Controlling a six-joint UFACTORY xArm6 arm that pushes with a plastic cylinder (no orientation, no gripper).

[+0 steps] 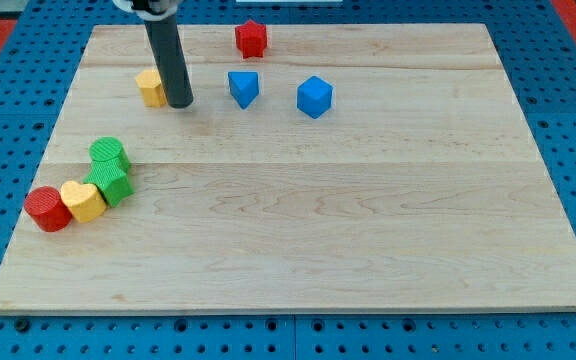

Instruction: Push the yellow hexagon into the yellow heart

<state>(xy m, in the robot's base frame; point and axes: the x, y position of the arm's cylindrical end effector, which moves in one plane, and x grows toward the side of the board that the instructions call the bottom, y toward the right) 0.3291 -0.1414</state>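
Observation:
The yellow hexagon lies near the view's top left, partly hidden by my rod. My tip rests on the board just right of the hexagon, touching or nearly touching its right side. The yellow heart lies at the view's lower left, well below and left of the hexagon. It sits between a red cylinder on its left and a green block on its right.
A second green block sits just above the first. A red star lies at the top. A blue triangular block and a blue cube lie right of my tip. The wooden board sits on a blue pegboard.

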